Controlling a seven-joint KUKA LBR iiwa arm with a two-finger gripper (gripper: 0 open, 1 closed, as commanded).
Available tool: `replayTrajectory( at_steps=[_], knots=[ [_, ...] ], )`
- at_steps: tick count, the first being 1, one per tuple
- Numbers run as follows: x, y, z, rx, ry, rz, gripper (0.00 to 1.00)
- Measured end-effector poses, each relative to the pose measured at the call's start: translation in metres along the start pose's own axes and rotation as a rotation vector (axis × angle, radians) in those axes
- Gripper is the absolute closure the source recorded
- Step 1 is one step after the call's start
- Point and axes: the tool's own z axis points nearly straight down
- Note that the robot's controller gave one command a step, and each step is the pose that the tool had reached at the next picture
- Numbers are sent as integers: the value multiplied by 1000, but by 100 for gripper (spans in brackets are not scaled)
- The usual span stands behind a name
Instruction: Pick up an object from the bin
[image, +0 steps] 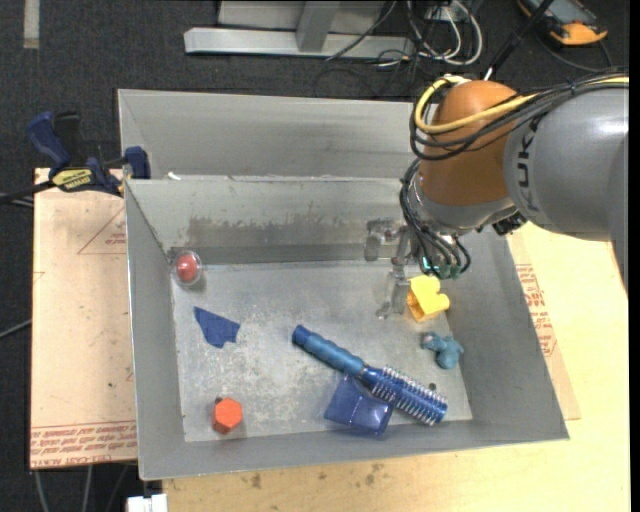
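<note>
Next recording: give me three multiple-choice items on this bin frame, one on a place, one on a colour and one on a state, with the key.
1. Where in the grey metal bin does the small red ball lie?
A. upper left corner of the floor
B. lower right corner
C. middle

2. What colour is the small block beside the gripper?
A. green
B. yellow
C. white

3. How is the blue plastic brush placed?
A. standing upright
B. lying flat, its bristle end by a blue square block
C. hanging over the rim

Key: A, the ball sits by the left wall at the back. B, the block is plainly yellow. B, the brush lies along the floor.
</note>
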Motion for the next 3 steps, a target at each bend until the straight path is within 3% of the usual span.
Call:
replayTrajectory(
  at_steps=[1,2,3],
  knots=[
    [67,36,82,-1,0,-11,0],
    [89,68,51,-2,-6,297,0],
    [100,67,42,-1,-5,427,0]
  ],
)
